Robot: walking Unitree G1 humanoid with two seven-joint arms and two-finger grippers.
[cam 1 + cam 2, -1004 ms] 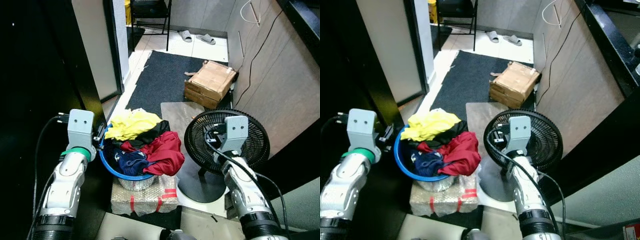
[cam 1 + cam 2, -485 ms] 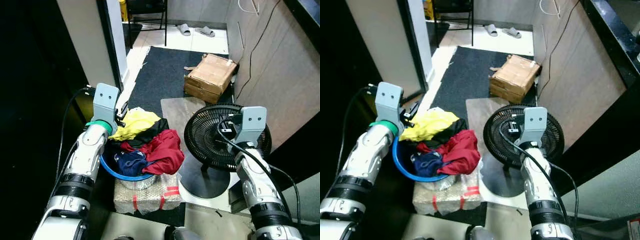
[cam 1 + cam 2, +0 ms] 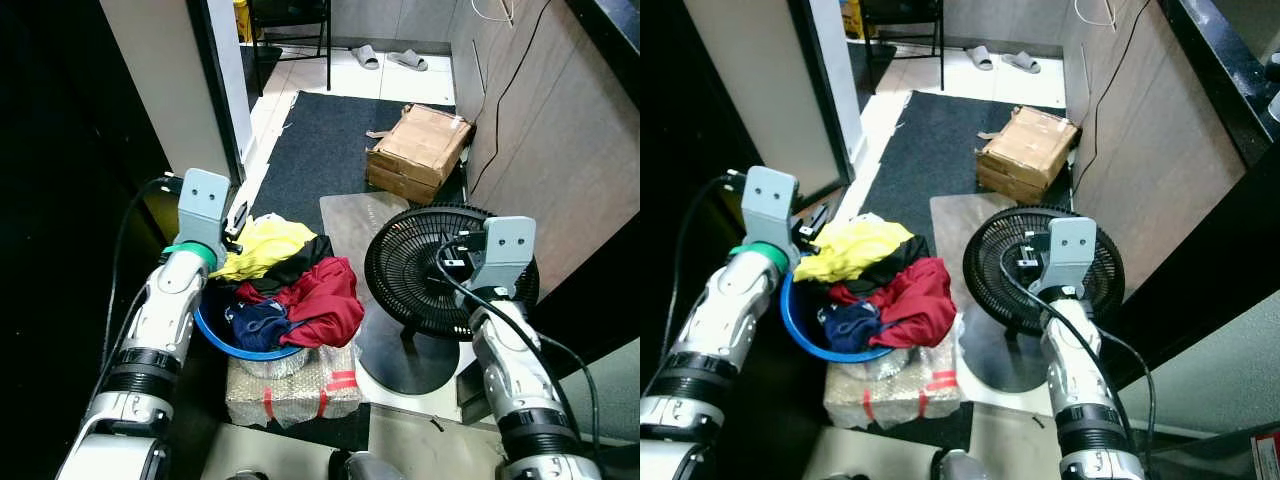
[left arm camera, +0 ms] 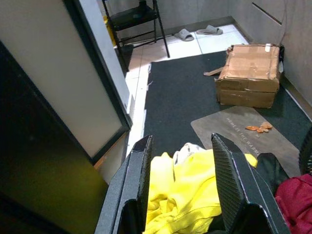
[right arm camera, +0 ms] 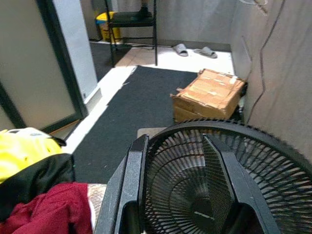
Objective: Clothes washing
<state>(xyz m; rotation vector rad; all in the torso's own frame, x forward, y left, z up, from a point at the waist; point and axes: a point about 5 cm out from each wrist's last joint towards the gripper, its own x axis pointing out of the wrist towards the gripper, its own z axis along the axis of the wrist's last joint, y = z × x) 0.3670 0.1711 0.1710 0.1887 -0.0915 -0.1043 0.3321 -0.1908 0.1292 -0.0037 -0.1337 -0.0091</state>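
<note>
left hand – fingers spread wide, holding nothing, just over the yellow shirt | right hand – spread and bare, by the fan | step: reaching for clothes; next, dip down and pinch the shirt | blue tub sits on a wrapped box, clothes piled up, spilling toward the fan

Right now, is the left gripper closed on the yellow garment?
No. In the left wrist view the left gripper has its fingers spread apart, with the yellow garment lying loose between and beyond them.
</note>
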